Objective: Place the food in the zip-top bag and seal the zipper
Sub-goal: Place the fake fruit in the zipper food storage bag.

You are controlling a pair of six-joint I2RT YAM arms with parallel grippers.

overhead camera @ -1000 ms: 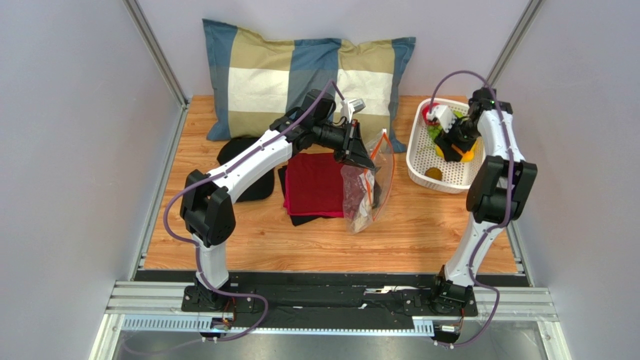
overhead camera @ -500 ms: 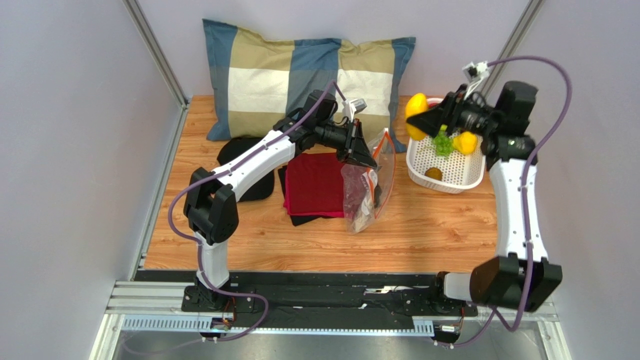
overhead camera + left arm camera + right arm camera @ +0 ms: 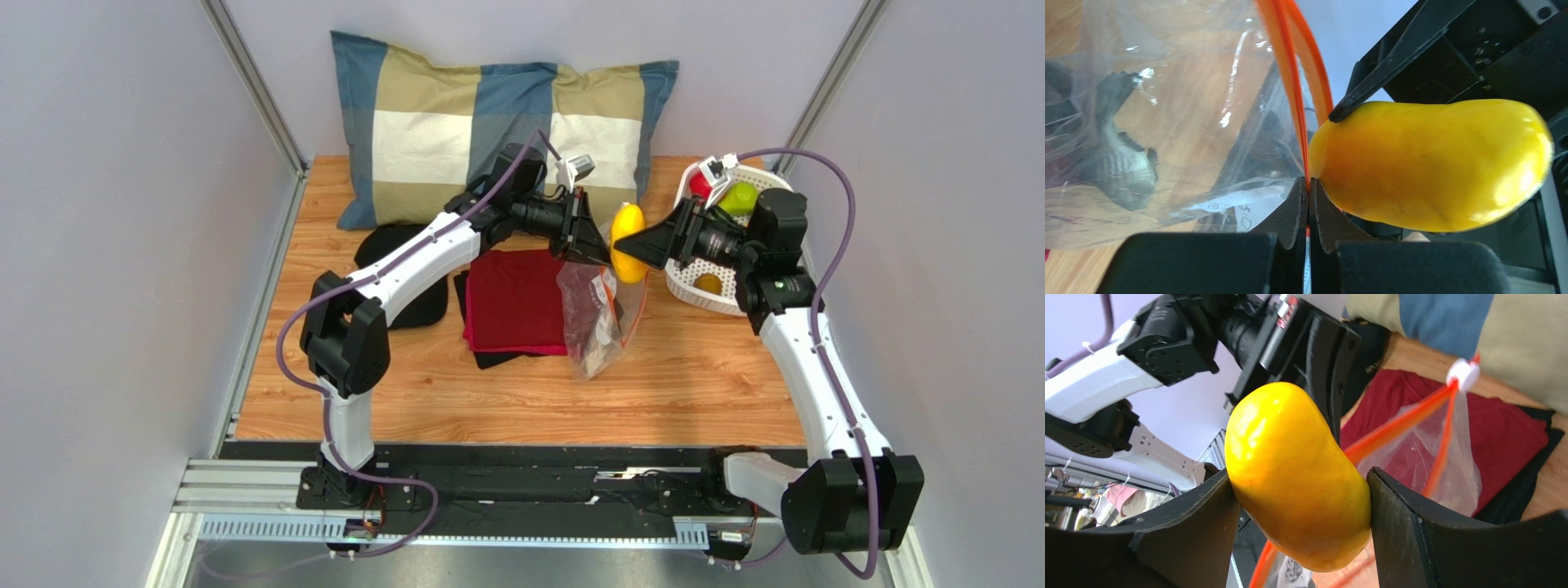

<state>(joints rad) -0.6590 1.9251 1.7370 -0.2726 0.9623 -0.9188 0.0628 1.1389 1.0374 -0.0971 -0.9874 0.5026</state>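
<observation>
Food-loading step: one yellow fruit (image 3: 627,226), clamped in my right claw (image 3: 1300,496) at frame centre, sits at the mouth of the single zip-top bag (image 3: 589,312). My left claw (image 3: 1309,202) pinches its orange zipper (image 3: 1290,73), fingers closed. Next, I judge, I must nose the fruit between the strips and release. Farther, upper right, one white basket (image 3: 736,298) shows three more pieces (image 3: 740,196).

My desk (image 3: 699,392) is a board of light wooden planks. Near its middle lies a dark red cloth (image 3: 515,300), on a black cloth (image 3: 405,276) that shows under its near edge and spreads out to its left. Behind the red cloth, along the far edge, lies a blue, tan and white checked pillow (image 3: 491,123). Right of the red cloth stands a white perforated basket (image 3: 683,272). The clear zip-top bag (image 3: 589,325) comes down at the red cloth's right edge; whether it rests there I cannot tell.
</observation>
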